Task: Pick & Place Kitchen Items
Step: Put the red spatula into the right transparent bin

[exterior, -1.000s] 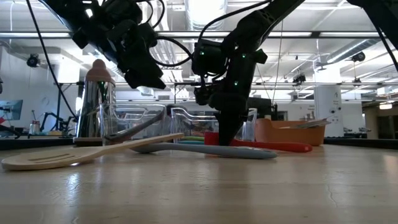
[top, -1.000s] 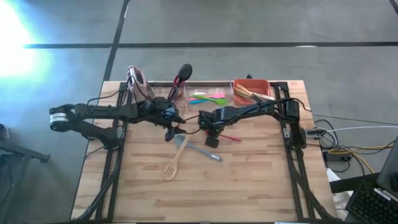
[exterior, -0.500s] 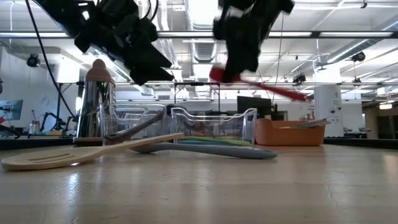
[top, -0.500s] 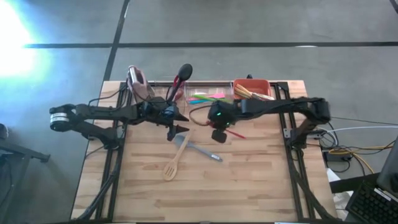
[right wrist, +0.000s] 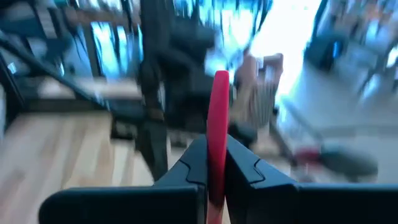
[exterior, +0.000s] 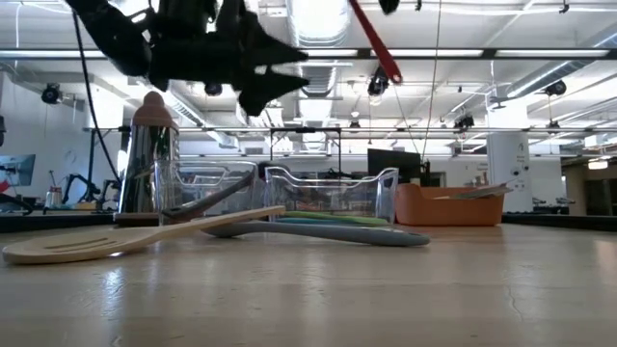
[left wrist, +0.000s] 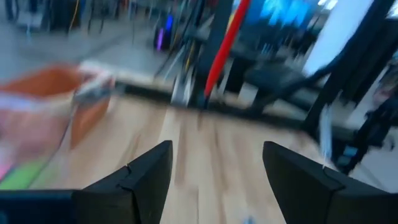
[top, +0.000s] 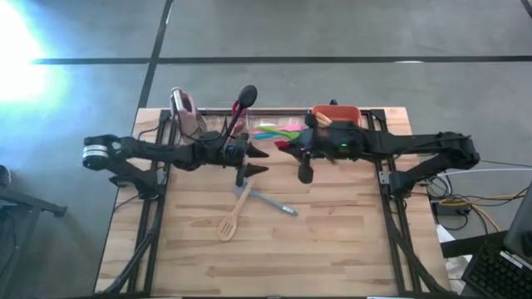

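Observation:
My right gripper (top: 288, 148) hangs high over the table's middle, just in front of the bins, shut on a red utensil (exterior: 378, 46). In the low view the gripper is above the picture's top edge. My left gripper (top: 258, 163) stands open and level just to the left of it, with nothing between its fingers (left wrist: 149, 171); it looks toward the red utensil (left wrist: 222, 43). A wooden slotted spatula (top: 232, 214) and a grey-blue spatula (top: 271, 201) lie flat on the table, crossing each other. My right gripper pinches the red utensil's flat shaft (right wrist: 217, 146) between its two fingers (right wrist: 191, 163). One end sticks out past the fingertips. The utensil is lifted clear of the table, and in the low view its free end (exterior: 395, 75) slants down below the gripper.
Along the far edge stand a clear bin (top: 279, 129) with green, pink and blue utensils, an orange bin (top: 337, 117) with pale-handled pieces, a pink-topped rack (top: 183, 106) and a black ladle (top: 246, 95). Bare wood lies toward the near edge.
My right gripper has risen from the table with the red utensil and gone toward the far edge, tipping from pointing down to nearly level. The utensil, which lay on the table, is lifted clear and slants steeply. My left gripper has shifted right and tipped up to level.

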